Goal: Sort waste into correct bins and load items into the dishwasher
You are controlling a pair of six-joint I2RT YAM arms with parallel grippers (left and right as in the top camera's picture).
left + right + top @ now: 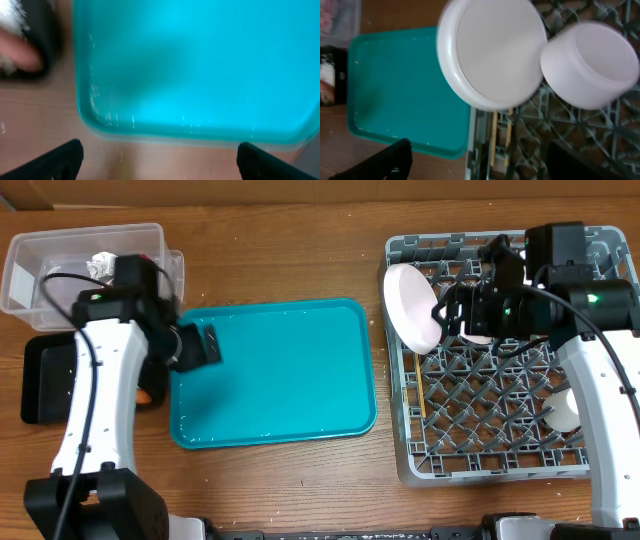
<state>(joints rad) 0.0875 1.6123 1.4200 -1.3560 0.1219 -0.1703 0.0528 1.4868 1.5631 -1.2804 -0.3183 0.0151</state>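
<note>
The left claw (160, 156) is spread wide and empty over the left edge of the teal tray (200, 65). The right claw (480, 149) is also spread and holds nothing. It hangs above the rack (405, 435), just by the plate (495, 50).

The plate stands on edge at the rack's left wall, with a bowl (590, 65) close against it. Chopsticks (500, 142) lie on the rack floor, and a cup (565, 412) sits further back.

The paper (100, 262) is in the tub (20, 280). The black tray (40, 375) holds pale scraps, too blurred to name.

An orange speck, likely the carrot (147, 395), shows beside the left arm. Whether it lies in a bin I cannot tell.

The teal tray carries only faint specks, so I judge the job nearly finished.

Everything rests on a brown wooden table (300, 250); the room beyond is out of view.
</note>
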